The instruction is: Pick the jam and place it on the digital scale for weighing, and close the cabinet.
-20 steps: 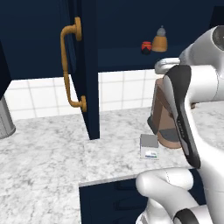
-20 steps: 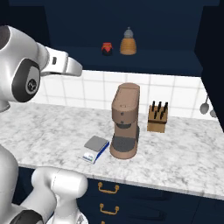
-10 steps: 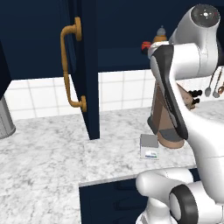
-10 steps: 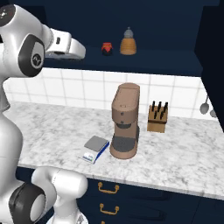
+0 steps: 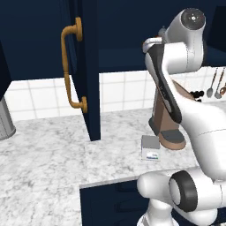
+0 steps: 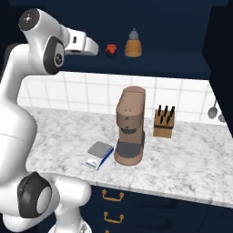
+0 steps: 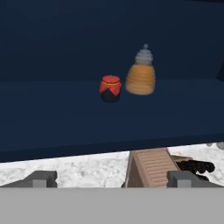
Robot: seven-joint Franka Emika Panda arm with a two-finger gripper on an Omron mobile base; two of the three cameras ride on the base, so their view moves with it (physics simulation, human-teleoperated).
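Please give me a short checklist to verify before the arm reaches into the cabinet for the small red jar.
1. Gripper open and empty: ok.
2. Small round red jam jar upright on the dark navy cabinet shelf: ok.
3. Jar apart from the orange bell-shaped bottle beside it: ok, a small gap.
4. Navy cabinet door with golden handle standing open: ok.
5. Grey top plate of the flat square digital scale free: ok.
6. Clearance behind the jar: cannot tell.
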